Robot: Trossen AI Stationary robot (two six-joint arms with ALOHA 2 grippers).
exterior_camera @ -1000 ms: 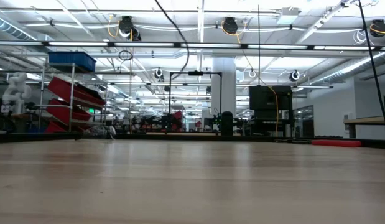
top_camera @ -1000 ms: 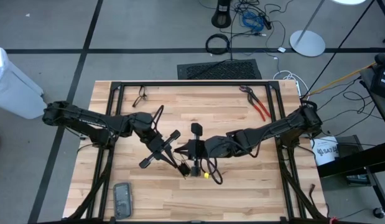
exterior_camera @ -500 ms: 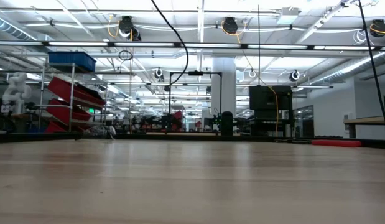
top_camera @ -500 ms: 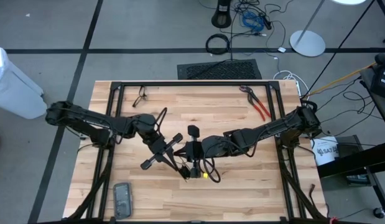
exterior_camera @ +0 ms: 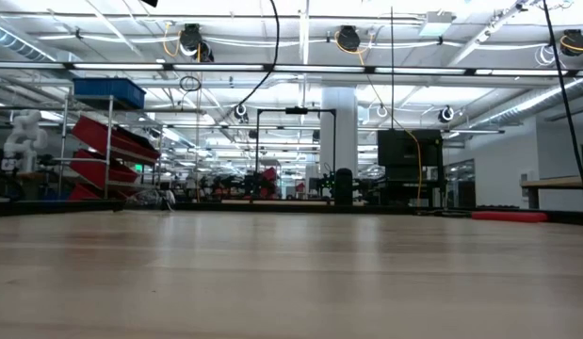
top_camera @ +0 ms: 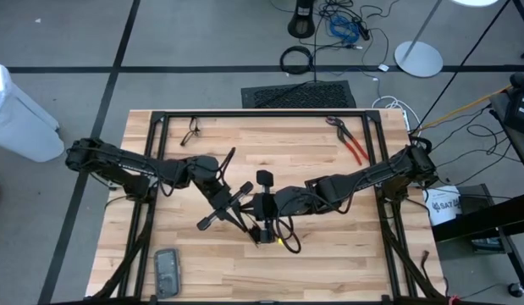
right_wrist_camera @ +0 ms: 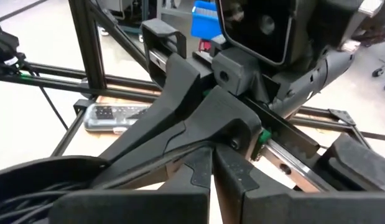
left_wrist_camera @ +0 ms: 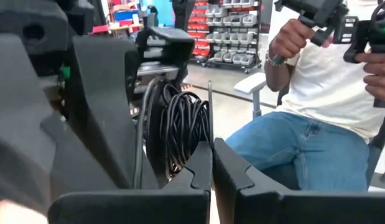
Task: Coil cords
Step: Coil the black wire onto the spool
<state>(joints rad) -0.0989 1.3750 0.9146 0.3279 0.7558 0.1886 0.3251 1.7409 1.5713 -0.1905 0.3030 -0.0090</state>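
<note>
The table [top_camera: 312,254] was made of pale wooden planks and was framed by black metal rails. It stood on a grey floor [top_camera: 202,42] marked with dark lines. On the table, red-handled pliers [top_camera: 350,141] were seen near the far right corner, a small dark tool [top_camera: 190,131] near the far left rail, and a flat grey device [top_camera: 166,271] at the near edge. On the floor behind the table a dark mat [top_camera: 298,93], a black cable ring [top_camera: 296,59] and a white round base [top_camera: 417,58] were seen. A white bin [top_camera: 20,114] stood at the left.

The two arms met over the middle of the table. The left gripper [top_camera: 245,222] and the right gripper [top_camera: 260,227] were brought close together there, both with jaws closed. The cord [top_camera: 287,233] was gathered in black loops just beside them, with a small yellow piece at its end; in the left wrist view the loops [left_wrist_camera: 180,124] hung bundled between the two grippers. Whether the jaws pinched the cord could not be told.

In the low view a large hall was shown, with red bins on shelves [exterior_camera: 107,141] and ceiling lights. In the left wrist view a seated person in jeans [left_wrist_camera: 304,149] was seen holding black handles.
</note>
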